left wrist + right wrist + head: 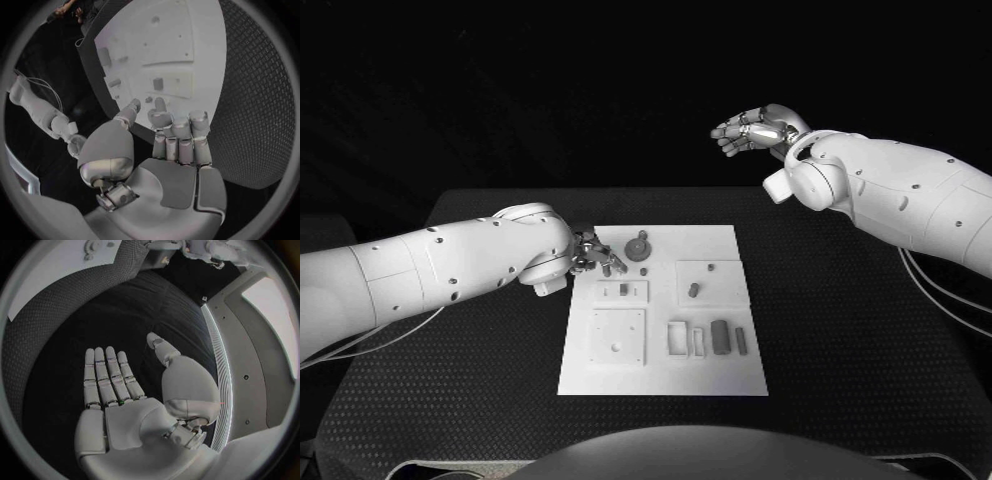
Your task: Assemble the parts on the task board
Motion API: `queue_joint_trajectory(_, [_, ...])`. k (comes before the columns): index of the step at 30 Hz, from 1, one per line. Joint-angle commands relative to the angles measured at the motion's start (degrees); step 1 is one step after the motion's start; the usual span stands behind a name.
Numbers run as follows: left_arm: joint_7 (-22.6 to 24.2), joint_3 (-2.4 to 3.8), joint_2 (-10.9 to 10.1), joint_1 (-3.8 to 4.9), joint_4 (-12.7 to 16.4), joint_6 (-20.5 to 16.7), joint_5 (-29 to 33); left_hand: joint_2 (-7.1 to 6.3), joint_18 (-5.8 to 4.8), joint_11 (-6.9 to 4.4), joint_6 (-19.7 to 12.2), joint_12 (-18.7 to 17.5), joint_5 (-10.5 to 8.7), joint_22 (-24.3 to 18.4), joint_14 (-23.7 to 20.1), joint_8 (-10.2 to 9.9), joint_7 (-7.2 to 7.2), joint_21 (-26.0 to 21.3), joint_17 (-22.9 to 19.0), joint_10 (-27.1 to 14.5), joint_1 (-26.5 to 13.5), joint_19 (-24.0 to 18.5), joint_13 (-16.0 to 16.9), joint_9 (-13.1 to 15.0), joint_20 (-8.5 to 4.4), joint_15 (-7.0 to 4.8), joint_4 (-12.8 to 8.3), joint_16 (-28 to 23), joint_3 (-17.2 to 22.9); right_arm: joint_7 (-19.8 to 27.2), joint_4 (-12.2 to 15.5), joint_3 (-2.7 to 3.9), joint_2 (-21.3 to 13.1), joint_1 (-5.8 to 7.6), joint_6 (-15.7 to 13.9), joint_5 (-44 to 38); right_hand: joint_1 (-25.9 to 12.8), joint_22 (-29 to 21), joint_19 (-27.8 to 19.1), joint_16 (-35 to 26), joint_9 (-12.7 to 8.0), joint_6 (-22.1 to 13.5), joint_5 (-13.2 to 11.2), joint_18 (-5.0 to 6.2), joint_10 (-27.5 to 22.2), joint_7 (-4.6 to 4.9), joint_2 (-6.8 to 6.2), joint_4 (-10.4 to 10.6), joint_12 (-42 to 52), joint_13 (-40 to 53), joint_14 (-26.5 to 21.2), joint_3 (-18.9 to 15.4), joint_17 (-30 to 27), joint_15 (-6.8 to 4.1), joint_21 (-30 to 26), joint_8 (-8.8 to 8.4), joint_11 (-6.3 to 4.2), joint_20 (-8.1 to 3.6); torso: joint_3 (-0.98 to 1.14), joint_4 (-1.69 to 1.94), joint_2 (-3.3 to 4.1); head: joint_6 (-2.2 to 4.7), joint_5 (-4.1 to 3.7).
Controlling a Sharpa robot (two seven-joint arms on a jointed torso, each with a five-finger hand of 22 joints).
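The white task board (664, 365) lies in the middle of the black table; it also appears as the task board (187, 30) and the task board (50, 275). Small grey parts sit on it: a round part with a stem (639, 247), a short peg (694, 290), a small block (626, 290) and a dark cylinder (720, 336). My left hand (593, 256) hovers at the board's far left corner, fingers loosely bent and thumb apart, holding nothing (164, 145). My right hand (759, 128) is raised behind the table, palm flat and empty (122, 390).
The black table (848, 330) extends well beyond the board on both sides and toward me. A raised square plate (617, 336) and several recessed slots (687, 338) occupy the board's near half.
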Motion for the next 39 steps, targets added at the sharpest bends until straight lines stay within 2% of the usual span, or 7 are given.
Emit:
queue_joint_trajectory(1, [3.34, 0.23, -0.02, 1.29, -0.83, 3.43, 4.38, 1.39, -1.49, 0.87, -1.33, -2.96, 0.99, -1.15, -2.12, -0.63, 0.72, -2.52, -1.41, -2.18, 0.46, -2.20, -1.62, -0.08, -5.96, 0.96, -1.46, -2.94, -0.21, 0.28, 0.14, 0.02, -0.11, 0.02, 0.50, 0.08, 0.59, 0.06, -0.30, -0.26, -0.08, -0.24, -0.11, -0.55, 0.30, 0.94, 0.05, 0.35, -0.33, 0.05, -0.23, 0.03, -0.07, 0.14, -0.20, 0.14, 0.07, -0.14, 0.02, -0.07, 0.04, 0.68, 0.35])
queue_joint_trajectory(4, [3.23, 1.19, 0.55, 1.83, -2.58, 3.35, 4.74, 1.92, -2.70, 1.79, -2.86, -6.67, 1.36, -2.73, -3.71, -1.22, 1.61, -5.61, -3.06, -3.69, 0.61, -3.89, -3.73, -0.14, -5.00, 2.17, -2.54, -6.32, -0.33, 0.21, 0.54, 0.02, -0.38, 0.02, 0.58, 0.36, 0.60, 0.07, -0.29, -0.26, -0.09, -0.24, -0.12, -0.55, 0.30, 0.95, 0.04, 0.35, -0.34, 0.05, -0.22, 0.04, -0.07, 0.14, -0.20, 0.14, 0.07, -0.14, 0.00, -0.17, 0.07, 1.32, 0.50])
queue_joint_trajectory(10, [4.86, 1.40, 3.25, 2.21, -9.71, 4.83, 3.60, 2.21, -4.54, 3.57, -5.88, -13.76, 1.37, -5.31, -6.77, -2.60, 3.37, -11.01, -5.92, -6.64, 0.16, -6.78, -7.32, -0.76, -3.38, 5.36, -3.11, -12.87, 0.25, 0.19, 0.85, 0.02, -0.52, 0.02, 0.44, 0.43, 0.59, 0.09, -0.28, -0.26, -0.09, -0.23, -0.11, -0.55, 0.32, 0.95, 0.06, 0.37, -0.36, 0.06, -0.21, 0.03, -0.07, 0.14, -0.22, 0.15, 0.07, -0.13, -0.04, -0.22, 0.15, 2.01, 0.49])
queue_joint_trajectory(13, [6.02, 1.40, 4.58, 2.21, -12.89, 4.02, 0.79, 2.79, -4.65, 3.97, -4.85, -20.88, 1.45, -7.18, -6.50, -2.35, 3.46, -14.76, -8.25, -4.96, -0.55, -7.62, -11.13, -1.51, -1.26, 7.56, -3.10, -18.64, 1.02, 0.18, 0.90, 0.02, -0.52, 0.02, 0.46, 0.44, 0.60, 0.10, -0.27, -0.26, -0.09, -0.22, -0.09, -0.55, 0.33, 0.95, 0.07, 0.38, -0.37, 0.06, -0.21, 0.04, -0.08, 0.14, -0.22, 0.16, 0.07, -0.14, 0.00, -0.22, 0.16, 2.05, 0.56])
queue_joint_trajectory(16, [7.08, 1.40, 6.16, 2.19, -16.40, 3.41, -0.09, 2.18, -4.37, 4.63, -6.35, -25.57, 1.13, -7.87, -6.63, -3.58, 4.17, -16.45, -9.11, -4.86, -0.88, -7.62, -12.97, -2.92, -0.39, 8.46, -3.39, -22.06, 1.25, 0.21, 0.91, 0.02, -0.60, 0.01, 0.47, 0.45, 0.61, 0.11, -0.27, -0.26, -0.10, -0.22, -0.07, -0.55, 0.34, 0.95, 0.08, 0.39, -0.38, 0.06, -0.20, 0.04, -0.08, 0.14, -0.23, 0.16, 0.07, -0.14, -0.01, -0.27, 0.19, 2.26, 0.75])
queue_joint_trajectory(29, [9.47, 1.31, 11.71, 0.94, -28.17, 5.53, -3.06, 1.08, -4.20, 5.06, -7.34, -28.70, 0.70, -7.89, -6.54, -4.33, 4.60, -17.39, -9.00, -4.46, -1.40, -7.72, -13.61, -4.24, 0.25, 9.05, -3.56, -24.05, 1.07, 0.21, 1.04, 0.02, -0.45, 0.01, 0.38, 0.45, 0.61, 0.15, -0.24, -0.26, -0.11, -0.21, -0.01, -0.56, 0.37, 0.96, 0.12, 0.44, -0.43, 0.06, -0.18, 0.06, -0.09, 0.14, -0.25, 0.17, 0.08, -0.14, -0.01, -0.49, 0.43, 2.55, 0.49])
queue_joint_trajectory(39, [10.24, 1.18, 14.42, -1.17, -32.28, 5.81, -2.58, -0.68, -3.98, 5.22, -7.74, -30.51, -2.87, -7.67, -6.47, -4.64, 4.80, -18.19, -8.17, -3.94, -3.74, -7.71, -13.13, -5.31, 0.41, 9.18, -2.06, -25.11, 0.53, 0.23, 1.06, 0.03, -0.50, 0.01, 0.24, 0.45, 0.54, 0.19, -0.22, -0.28, -0.13, -0.21, 0.02, -0.57, 0.41, 1.00, 0.09, 0.52, -0.48, 0.07, -0.18, 0.03, -0.10, 0.15, -0.29, 0.17, 0.11, -0.13, 0.00, -0.63, 0.65, 2.64, 0.54])
